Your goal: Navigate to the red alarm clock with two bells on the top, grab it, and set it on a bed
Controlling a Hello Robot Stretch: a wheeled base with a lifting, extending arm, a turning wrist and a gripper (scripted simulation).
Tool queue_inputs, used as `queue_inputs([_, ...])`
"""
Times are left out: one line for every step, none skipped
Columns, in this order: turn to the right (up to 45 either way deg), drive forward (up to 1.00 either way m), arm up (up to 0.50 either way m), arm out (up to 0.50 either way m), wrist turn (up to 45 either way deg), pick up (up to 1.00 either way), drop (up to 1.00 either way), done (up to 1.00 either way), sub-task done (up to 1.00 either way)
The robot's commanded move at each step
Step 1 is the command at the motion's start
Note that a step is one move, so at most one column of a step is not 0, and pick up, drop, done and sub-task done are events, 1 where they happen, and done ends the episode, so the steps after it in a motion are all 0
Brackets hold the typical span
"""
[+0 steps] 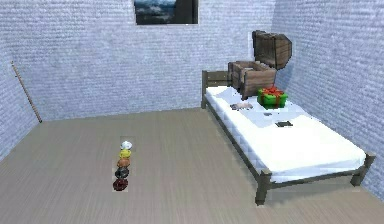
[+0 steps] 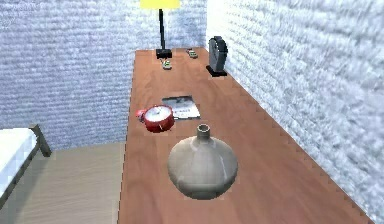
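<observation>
Red alarm clock (image 2: 157, 119) on wooden table (image 2: 250, 132) near vase (image 2: 202, 166).

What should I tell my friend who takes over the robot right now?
The gripper: state unknown.
The red alarm clock is on the long wooden table, beside a booklet and just past a grey vase.
The bed is across the room in the forward view, with a green gift box near its head.
Done: the robot is by the table with the clock.
Left: grab the clock, carry it to the bed, set it down there.
</observation>
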Motion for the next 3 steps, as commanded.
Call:
queue_inputs([0.0, 0.00, 0.50, 0.00, 0.0, 0.00, 0.00, 0.00, 0.00])
queue_inputs([0.0, 0.00, 0.38, 0.00, 0.0, 0.00, 0.00, 0.00, 0.00])
queue_inputs([0.0, 0.00, 0.00, 0.30, 0.0, 0.00, 0.00, 0.00, 0.00])
